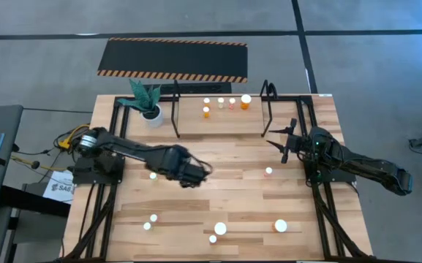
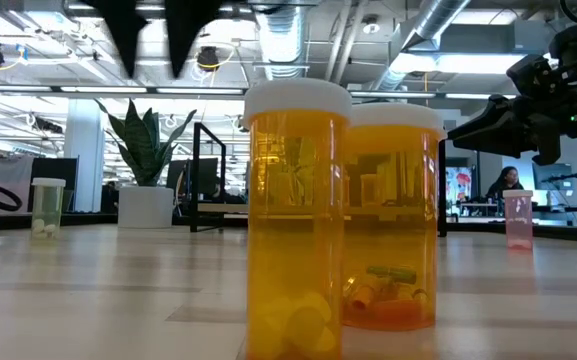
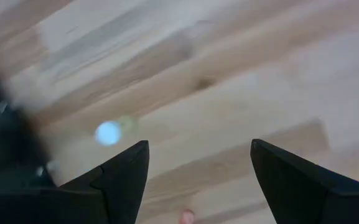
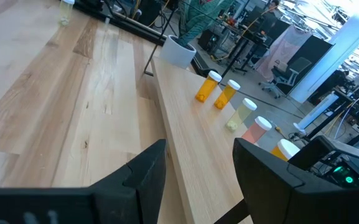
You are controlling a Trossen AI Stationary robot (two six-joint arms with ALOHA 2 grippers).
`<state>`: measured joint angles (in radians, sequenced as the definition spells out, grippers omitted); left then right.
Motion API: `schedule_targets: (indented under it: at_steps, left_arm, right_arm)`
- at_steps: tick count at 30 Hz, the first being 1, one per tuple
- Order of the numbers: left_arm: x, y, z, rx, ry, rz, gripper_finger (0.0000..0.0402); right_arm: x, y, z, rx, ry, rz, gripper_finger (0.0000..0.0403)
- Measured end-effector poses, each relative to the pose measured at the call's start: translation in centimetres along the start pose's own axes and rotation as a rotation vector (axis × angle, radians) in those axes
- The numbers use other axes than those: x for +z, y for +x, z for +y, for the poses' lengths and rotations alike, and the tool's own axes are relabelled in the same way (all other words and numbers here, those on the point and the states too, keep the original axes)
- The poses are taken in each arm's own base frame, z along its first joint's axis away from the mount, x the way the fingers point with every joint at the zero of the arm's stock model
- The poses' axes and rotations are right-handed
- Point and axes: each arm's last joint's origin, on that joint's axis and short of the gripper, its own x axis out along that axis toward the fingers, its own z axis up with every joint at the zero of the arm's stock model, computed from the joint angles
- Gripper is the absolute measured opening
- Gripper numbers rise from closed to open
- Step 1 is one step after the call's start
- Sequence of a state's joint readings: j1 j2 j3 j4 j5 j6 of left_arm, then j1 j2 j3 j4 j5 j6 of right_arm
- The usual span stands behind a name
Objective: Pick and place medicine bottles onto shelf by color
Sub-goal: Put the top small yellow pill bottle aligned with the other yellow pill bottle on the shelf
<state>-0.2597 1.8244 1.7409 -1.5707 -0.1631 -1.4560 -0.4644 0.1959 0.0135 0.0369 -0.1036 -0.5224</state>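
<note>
In the low view, two amber bottles stand close to the camera and hide most of the table behind them; the nearer one is cut off at the bottom edge, and the small pieces inside both are hard to identify. The left wrist view is blurred, and a pale spot beyond the fingers cannot be identified. The left hand hangs over the middle of the table with its fingers spread wide, released, holding nothing and touching nothing. The right hand sits at the right side of the table, near the right end loop of the shelf; its fingers stand partly apart with nothing between them. Five bottles stand on the shelf at the far side of the table: two amber, one pale, one pink, one orange. Other bottles stand scattered on the table: one right of centre, one near the left arm, and several along the near edge. A white plant pot stands at the far left, just beside the shelf's left upright.
</note>
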Motion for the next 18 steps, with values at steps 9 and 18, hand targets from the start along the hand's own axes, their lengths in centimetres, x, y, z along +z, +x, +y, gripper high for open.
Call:
schedule_targets:
  at_steps: [9,18]
  left_arm:
    - [-3.5,4.6,5.2,0.075,-0.27,-0.067,0.0268]
    - [-4.5,8.6,7.5,0.047,-0.358,-0.017,0.0268]
  right_arm:
    - [0.0,0.0,0.0,0.0,0.0,0.0,0.0207]
    - [0.0,0.0,0.0,0.0,0.0,0.0,0.0207]
